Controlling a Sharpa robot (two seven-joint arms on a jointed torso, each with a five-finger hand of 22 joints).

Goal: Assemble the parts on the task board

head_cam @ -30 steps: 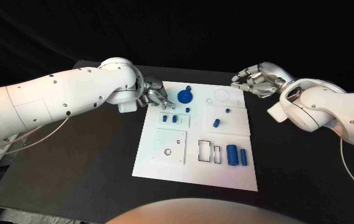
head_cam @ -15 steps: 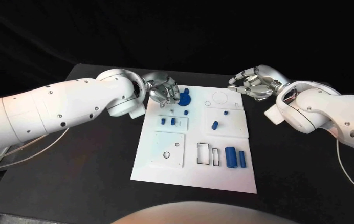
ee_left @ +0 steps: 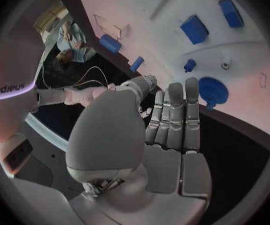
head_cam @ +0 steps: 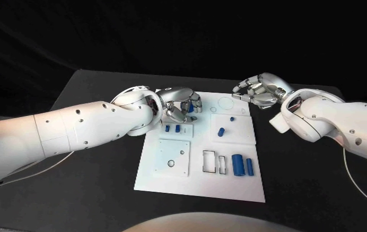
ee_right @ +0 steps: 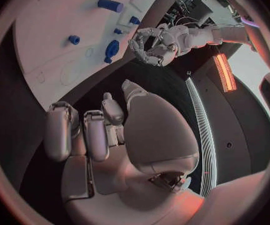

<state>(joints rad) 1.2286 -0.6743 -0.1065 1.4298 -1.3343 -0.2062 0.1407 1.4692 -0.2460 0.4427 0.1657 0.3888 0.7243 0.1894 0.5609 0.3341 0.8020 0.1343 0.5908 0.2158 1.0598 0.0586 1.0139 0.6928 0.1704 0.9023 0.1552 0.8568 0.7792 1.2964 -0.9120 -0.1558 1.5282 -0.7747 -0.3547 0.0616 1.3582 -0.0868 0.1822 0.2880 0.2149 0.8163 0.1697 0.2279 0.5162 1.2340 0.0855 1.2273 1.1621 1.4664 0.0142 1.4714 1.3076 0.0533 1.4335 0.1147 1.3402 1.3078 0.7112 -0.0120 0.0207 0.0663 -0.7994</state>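
In the head view, the flat white rectangular task board lies in the middle of the black table. The left hand hovers over the board's upper left corner with its silver fingers curled downward; whether they touch anything beneath cannot be told from here. The right hand hangs just beyond the board's upper right corner, fingers curled in on nothing. On the board, two small blue blocks sit just below the left hand, a short blue peg lies right of centre, and two blue cylinders lie at the lower right, beside two rectangular cut-outs.

In the left wrist view, the left hand's fingers stretch out side by side, apart from the thumb and holding nothing. Their tips lie just beside a round blue disc with a knob at the board's edge, right of centre in the frame.

In the right wrist view, the right hand's fingers bend over an empty palm at the left, above dark table. The disc shows in the upper middle, close to the left hand.
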